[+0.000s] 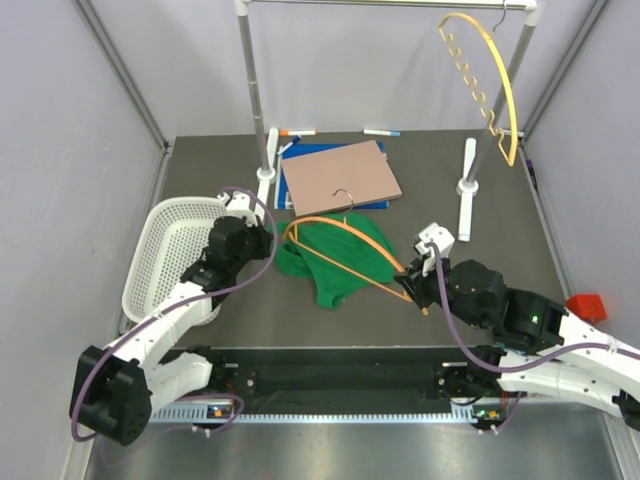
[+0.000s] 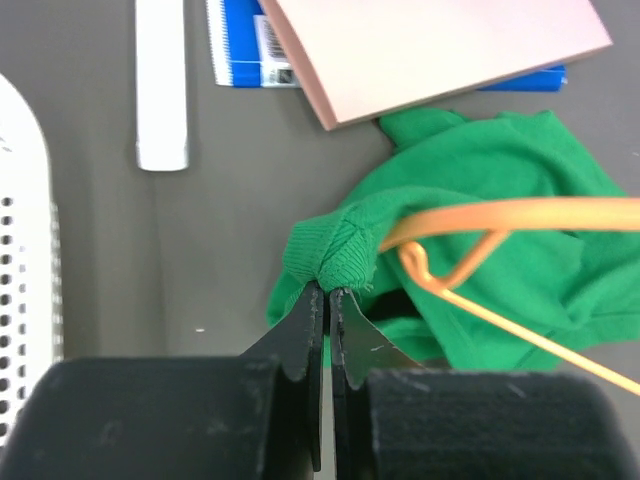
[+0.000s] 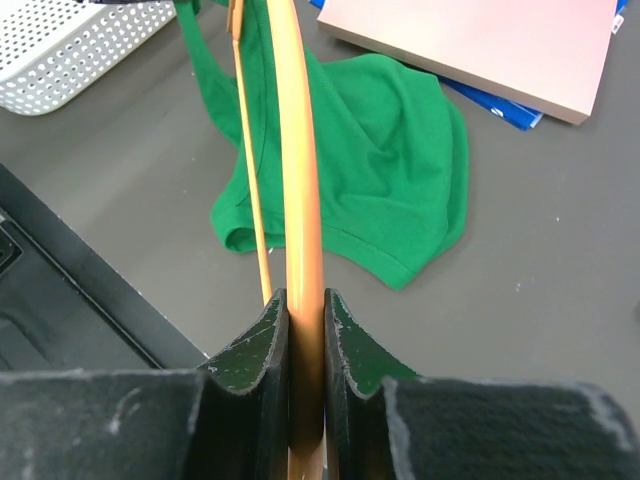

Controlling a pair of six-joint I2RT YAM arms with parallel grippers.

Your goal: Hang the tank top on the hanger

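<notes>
Right fingers [image 3: 280, 320] pinch the hanger [image 3: 300, 150] by one arm to steady it; left fingers [image 2: 315, 320] are clamped on a bunched edge of the tank top [image 2: 500, 180], guessing to pull it over the hanger's end. Rest lies crumpled on the tabletop [image 3: 560, 250].

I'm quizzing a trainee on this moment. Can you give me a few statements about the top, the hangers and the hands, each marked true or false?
1. The left hand is shut on a fold of the top. True.
2. The right hand is open and holds nothing. False: it is shut on the orange hanger.
3. The top lies in the basket. False: it lies on the table, outside the basket.
4. A yellow hanger hangs from the rack. True.
</notes>
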